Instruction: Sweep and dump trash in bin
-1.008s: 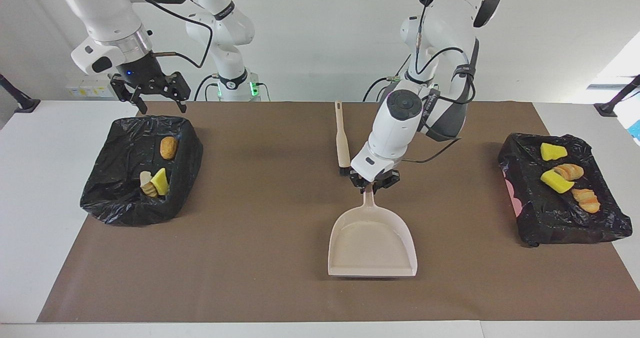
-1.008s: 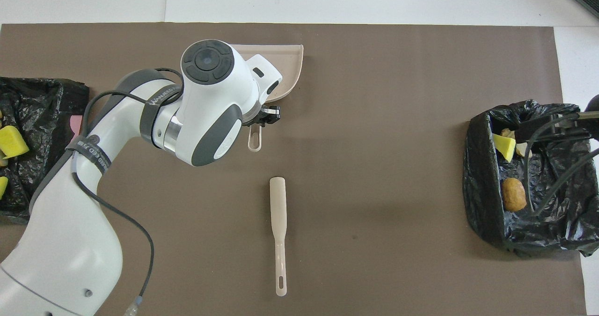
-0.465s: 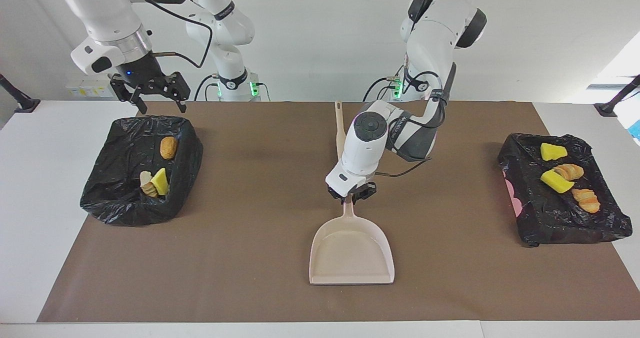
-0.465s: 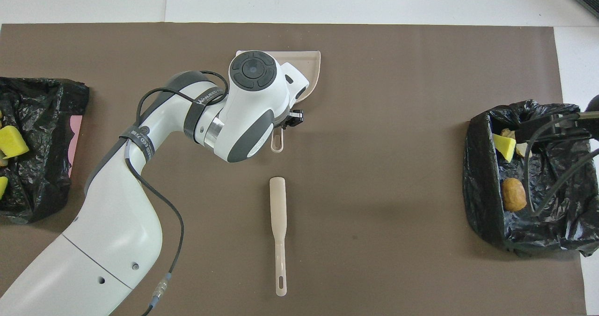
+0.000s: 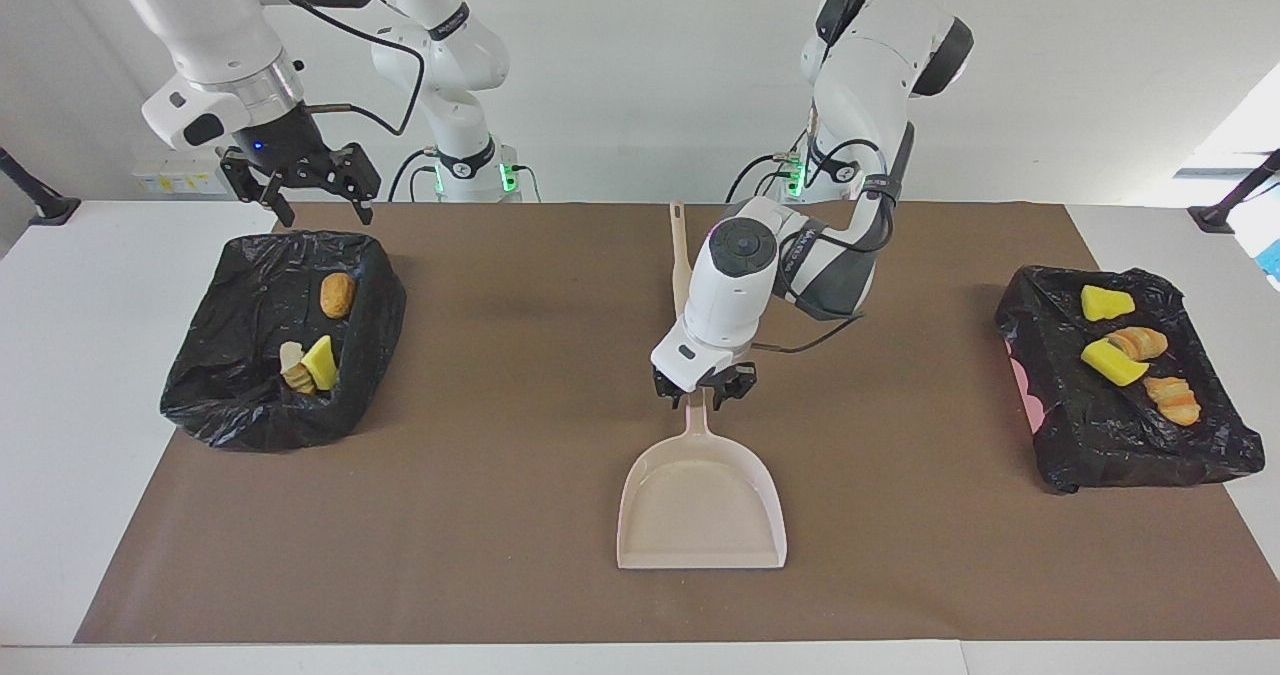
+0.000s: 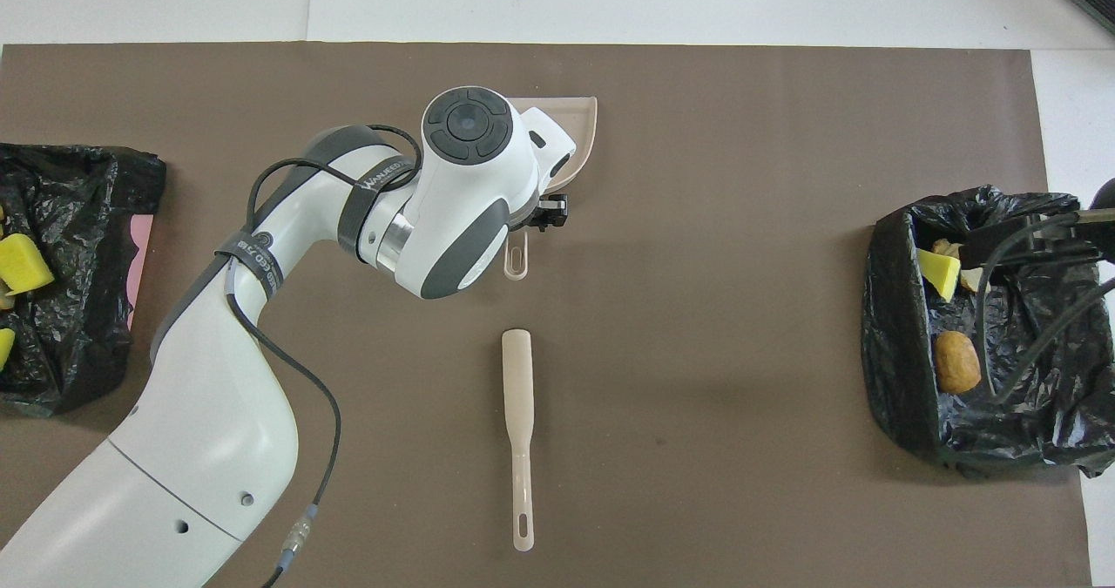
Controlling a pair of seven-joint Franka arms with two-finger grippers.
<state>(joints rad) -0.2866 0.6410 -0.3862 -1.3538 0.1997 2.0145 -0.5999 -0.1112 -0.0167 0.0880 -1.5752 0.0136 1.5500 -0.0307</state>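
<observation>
Beige is seen on the dustpan [image 5: 700, 505] and brush [image 6: 517, 396], dull brown on the mat [image 5: 520, 455]. Both bins [image 5: 250, 395] [image 5: 1100, 435] are lined in black; the trash [image 5: 1110, 360] is coloured yellow, orange-and-cream striped, brown. Arms are finished white.

mid-desk: dustpan [image 5: 700, 500] and brush [image 6: 517, 414] lying in the way | desk ends: two lined bins [image 5: 285, 340] [image 5: 1125, 390] blocking | between: brown mat [image 5: 500, 475] lying open for passing

A robotics lab: two white arms [image 5: 860, 75] bolted at a mat-covered table [image 5: 560, 255].
</observation>
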